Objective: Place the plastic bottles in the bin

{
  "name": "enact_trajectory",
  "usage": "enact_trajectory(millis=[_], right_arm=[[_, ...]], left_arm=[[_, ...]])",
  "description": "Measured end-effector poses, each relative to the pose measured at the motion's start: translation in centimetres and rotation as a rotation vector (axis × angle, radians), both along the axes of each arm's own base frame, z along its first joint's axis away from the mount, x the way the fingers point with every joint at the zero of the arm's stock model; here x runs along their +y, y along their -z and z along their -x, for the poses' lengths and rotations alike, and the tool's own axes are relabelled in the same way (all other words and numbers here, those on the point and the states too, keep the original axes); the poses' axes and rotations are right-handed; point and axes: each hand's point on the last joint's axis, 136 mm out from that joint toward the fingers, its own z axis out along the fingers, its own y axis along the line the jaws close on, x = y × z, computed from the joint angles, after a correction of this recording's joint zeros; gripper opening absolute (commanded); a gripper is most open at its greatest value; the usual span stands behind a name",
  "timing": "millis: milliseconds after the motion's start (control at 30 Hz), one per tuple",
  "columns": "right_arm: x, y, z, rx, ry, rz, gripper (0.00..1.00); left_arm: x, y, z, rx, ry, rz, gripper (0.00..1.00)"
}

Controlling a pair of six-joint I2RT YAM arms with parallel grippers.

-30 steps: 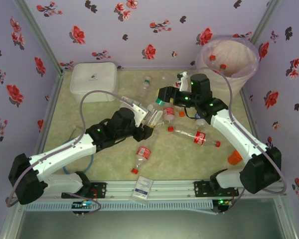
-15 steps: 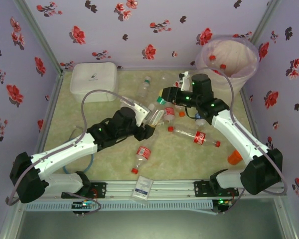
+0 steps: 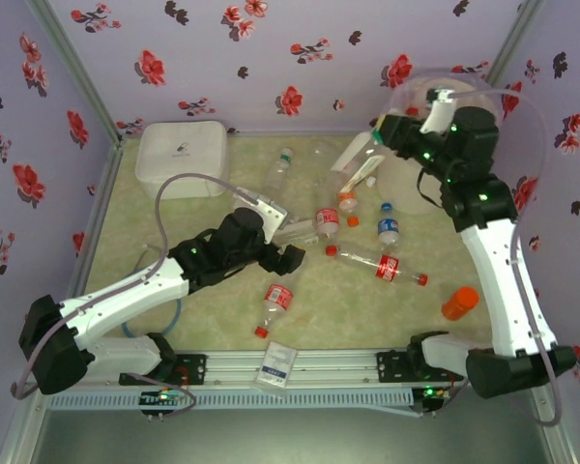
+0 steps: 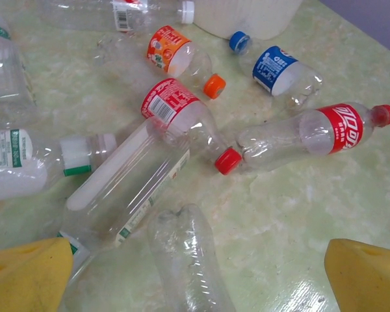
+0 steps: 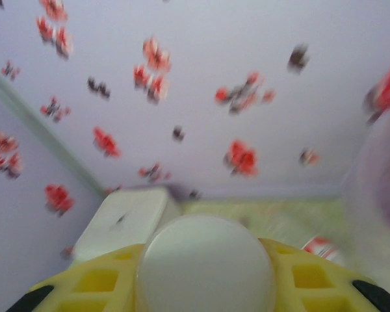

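Clear glossy plastic bottles [image 4: 182,117], smooth tabletop [image 4: 299,214]

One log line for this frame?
left gripper: open over loose bottles | right gripper: shut on bottle, raised near bin

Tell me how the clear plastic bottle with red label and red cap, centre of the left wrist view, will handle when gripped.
The clear red-labelled, red-capped bottle looks empty, so probably very light. Lying on its side on the smooth pale green table, it would likely roll if nudged. Its thin walls may dent under a squeeze.
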Motion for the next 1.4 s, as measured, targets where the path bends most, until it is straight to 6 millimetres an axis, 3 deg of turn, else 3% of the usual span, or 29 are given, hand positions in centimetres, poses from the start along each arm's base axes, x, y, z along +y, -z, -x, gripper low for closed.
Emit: enact_trajectory(millis=[133,233,400,467,667,967,1267,1400], right_arm=[[-3.4,-3.9,0.6,-0.155,0.172,0.125,0.0],[-5.8,-5.7,-0.1,-0.218,0.292,0.229,0.0],[-10.1,-6.5,-2.7,-0.22,0.482,0.394,0.0],[-10.8,-6.2,-3.9,-0.206,0.52,0.451,0.0],[-11.7,-2.9,-7.5,-0.12,0.561,0.582,0.0],[-11.3,3.2,-12.1,0.004,0.528,0.651,0.0],[-11.7,10.4,-15.9,0.147,0.482,0.653,0.0],[-12.9,12.6,-16.9,0.207,0.496,0.595,0.22]], left_arm=[[0.7,0.6,-0.2,0.009,-0.033,-0.028,1.0],[1.2,0.7,-0.3,0.014,-0.059,-0.037,1.0],[2.0,1.0,0.0,0.028,-0.089,-0.039,1.0],[2.4,1.3,0.1,0.037,-0.098,-0.044,1.0],[3.3,2.5,0.7,0.072,-0.119,-0.054,1.0],[4.4,4.4,1.8,0.141,-0.138,-0.112,1.0],[4.6,6.6,4.7,0.214,-0.09,-0.184,1.0],[3.8,7.1,6.1,0.228,-0.048,-0.202,1.0]])
